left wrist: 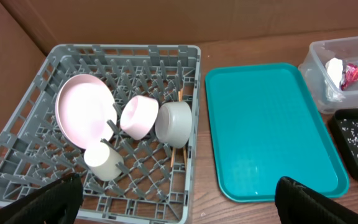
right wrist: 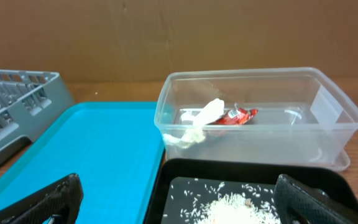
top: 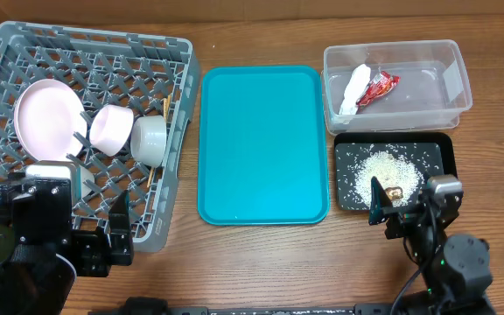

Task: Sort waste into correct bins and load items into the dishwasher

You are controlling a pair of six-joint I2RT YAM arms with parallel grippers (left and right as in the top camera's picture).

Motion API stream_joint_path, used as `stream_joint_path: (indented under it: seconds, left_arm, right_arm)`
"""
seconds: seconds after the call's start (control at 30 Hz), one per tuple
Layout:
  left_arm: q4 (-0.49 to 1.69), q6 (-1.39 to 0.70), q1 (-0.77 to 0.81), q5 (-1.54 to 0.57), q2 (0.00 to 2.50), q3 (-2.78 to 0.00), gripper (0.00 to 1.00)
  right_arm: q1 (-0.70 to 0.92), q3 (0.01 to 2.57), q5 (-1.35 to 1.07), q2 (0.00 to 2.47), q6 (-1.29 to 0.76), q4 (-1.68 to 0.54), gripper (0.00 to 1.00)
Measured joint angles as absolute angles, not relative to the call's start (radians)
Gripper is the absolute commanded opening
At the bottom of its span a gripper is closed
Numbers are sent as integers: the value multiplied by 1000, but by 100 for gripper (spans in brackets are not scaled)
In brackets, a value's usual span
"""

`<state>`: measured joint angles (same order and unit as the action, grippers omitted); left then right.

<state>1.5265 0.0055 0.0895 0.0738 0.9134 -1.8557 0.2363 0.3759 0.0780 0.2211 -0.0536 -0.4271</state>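
The grey dish rack (top: 7, 52) stands at the left of the wooden surface (top: 261, 262). The large pale-pink plate (top: 49, 118) leans on edge in it, with the small pink bowl (top: 110, 129) just beside it and the green-white bowl (top: 150, 140) tipped on its side next to that. The white cup (left wrist: 103, 163) sits in front of the big plate (clearest from the left wrist view). The chopsticks (top: 165, 108) lie by the bowl near the rack's right wall. The teal serving tray (top: 263, 144) lies in the middle. To its right, the clear tub (top: 392, 48) holds the white napkin (top: 355, 87) touching the red wrapper (top: 379, 87). In front of the tub, the black tray (top: 436, 157) carries the rice (top: 390, 166) and the brown morsel (top: 395, 191). The left jaws hang wide apart over the rack's near edge, and the right jaws stand wide apart over the black tray's near edge. Neither pair grips anything.
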Motion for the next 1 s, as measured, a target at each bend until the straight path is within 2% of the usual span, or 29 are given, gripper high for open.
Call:
stream_joint_path:
  seconds: [0.2, 0.33, 1.0]
  left_arm:
    - [1527, 6, 89, 74, 914, -1856, 100]
    - [1527, 6, 89, 73, 913, -1856, 100]
    - [1527, 6, 89, 71, 913, -1856, 100]
  right_arm:
    - [236, 123, 74, 34, -64, -212, 100]
    - [236, 41, 73, 15, -71, -62, 100]
    - [236, 19, 67, 13, -78, -80, 100]
